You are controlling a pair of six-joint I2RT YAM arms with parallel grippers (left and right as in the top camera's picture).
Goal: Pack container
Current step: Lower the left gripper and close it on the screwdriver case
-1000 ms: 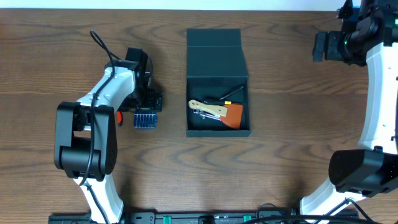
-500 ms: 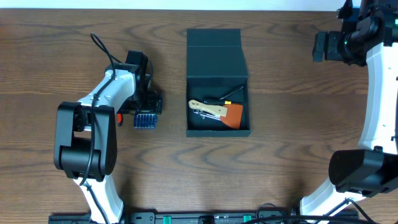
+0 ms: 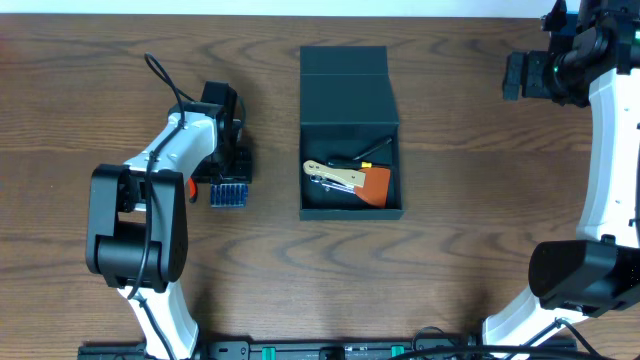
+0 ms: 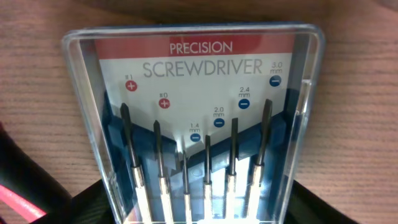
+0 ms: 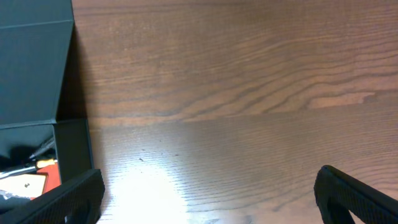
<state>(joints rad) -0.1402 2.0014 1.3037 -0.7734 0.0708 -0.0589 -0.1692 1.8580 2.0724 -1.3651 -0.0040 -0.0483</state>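
The container [image 3: 350,213], a dark teal box with its flap lid laid back, sits at the table's middle and also shows at the left of the right wrist view [image 5: 31,68]. Inside lie tan-handled pliers [image 3: 335,177], an orange piece [image 3: 376,184] and a black tool [image 3: 365,153]. To its left a clear precision screwdriver case [image 3: 228,193] lies flat on the wood. My left gripper [image 3: 229,176] has a black finger [image 4: 81,205] against each long side of that case [image 4: 199,93]. My right gripper [image 5: 208,196] hangs open over bare wood, right of the box.
The left arm's black cable [image 3: 165,75] loops over the table behind it. The right arm [image 3: 600,150] stands along the right edge. Brown wooden tabletop [image 3: 480,200] stretches between the box and the right arm.
The left gripper's fingers have drawn in onto the screwdriver case, and the case has shifted slightly left. The right arm has not moved.
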